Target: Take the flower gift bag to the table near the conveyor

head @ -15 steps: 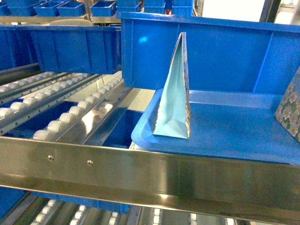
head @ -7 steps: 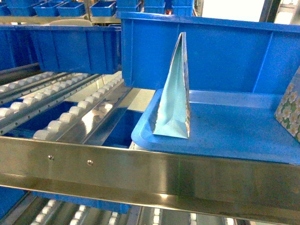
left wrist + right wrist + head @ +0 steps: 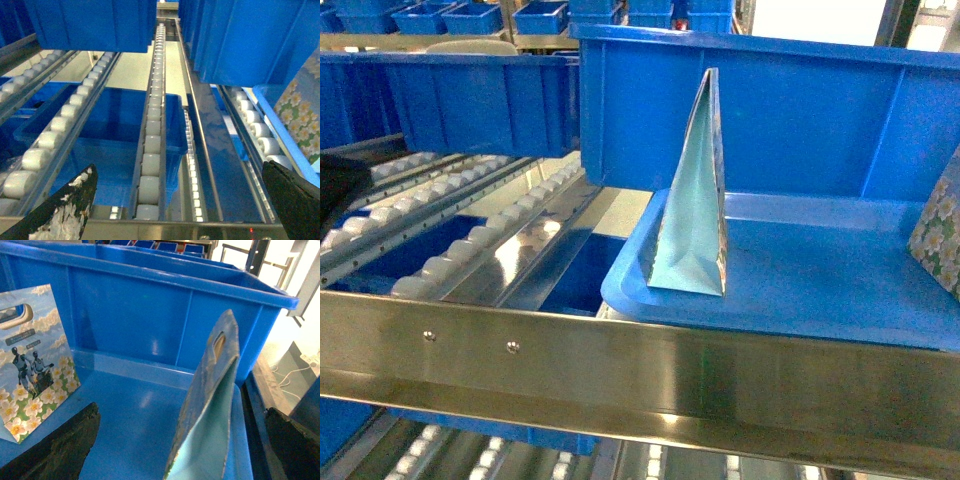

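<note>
A gift bag [image 3: 695, 215] stands edge-on at the left of a blue tray [image 3: 820, 280] on the conveyor [image 3: 470, 240]. A flower gift bag [image 3: 942, 235] leans at the tray's right edge. In the right wrist view a flower gift bag [image 3: 35, 365] faces me at the left. An edge-on bag [image 3: 210, 405] stands in line with the gap of my open right gripper [image 3: 181, 410] and touches neither finger. My left gripper [image 3: 178, 167] is open over the conveyor's rollers [image 3: 150, 145], with a flowered bag [image 3: 300, 117] at its right. The table is out of view.
A large blue bin [image 3: 770, 110] stands right behind the tray. More blue bins [image 3: 470, 100] sit on the rack at the left and below the rollers [image 3: 115, 130]. A steel front rail [image 3: 640, 370] runs across. A dark part [image 3: 338, 185] shows at the head view's left edge.
A dark shape has come into the head view at the left edge, over the rollers. The bags and tray have not moved.
</note>
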